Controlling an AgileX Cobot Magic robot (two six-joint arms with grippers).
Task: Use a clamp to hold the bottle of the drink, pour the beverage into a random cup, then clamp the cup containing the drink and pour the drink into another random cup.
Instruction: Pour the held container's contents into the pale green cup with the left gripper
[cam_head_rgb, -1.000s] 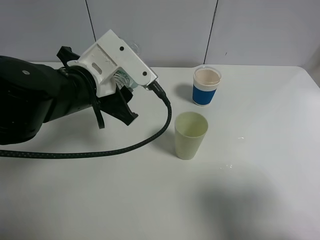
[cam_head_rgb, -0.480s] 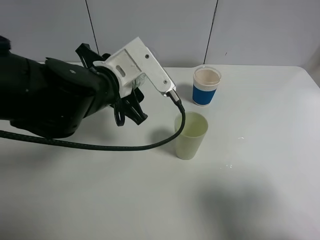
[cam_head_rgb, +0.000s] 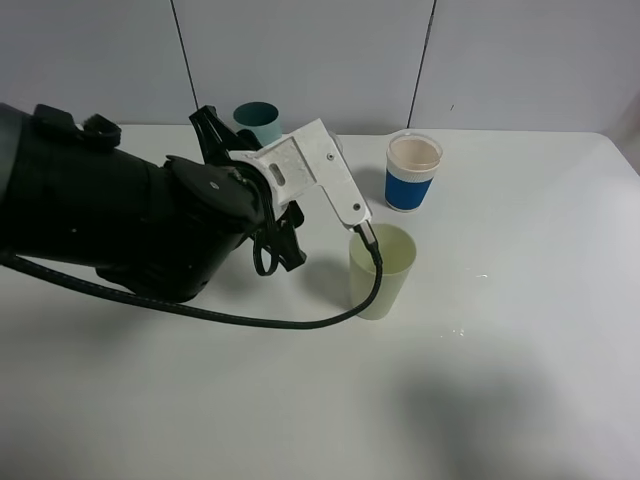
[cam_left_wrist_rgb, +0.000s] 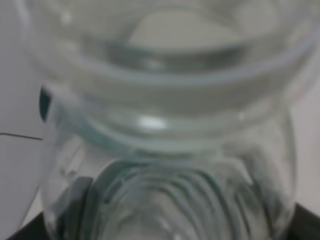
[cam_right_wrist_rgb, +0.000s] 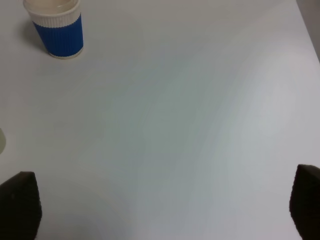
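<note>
Robot test lab, bare flat white bench (cam_head_rgb: 520, 390), plain pale grey panelled wall (cam_head_rgb: 310, 60) with dark seams, bulky black robot arm (cam_head_rgb: 110, 230)

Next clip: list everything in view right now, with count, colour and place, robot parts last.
bottle: one, clear, clamped in the left gripper.
yellow-green cup: one, pale yellow-green, mid-table, upright.
white cup: one, white with a blue band, behind the yellow-green cup, apart from it.
teal cup: one, teal, far edge, partly behind the arm.
table: one, white.
cable: one, black, trailing from the left arm.
left gripper: one, black, shut on the bottle.
right gripper: one, dark, open above the table.
</note>
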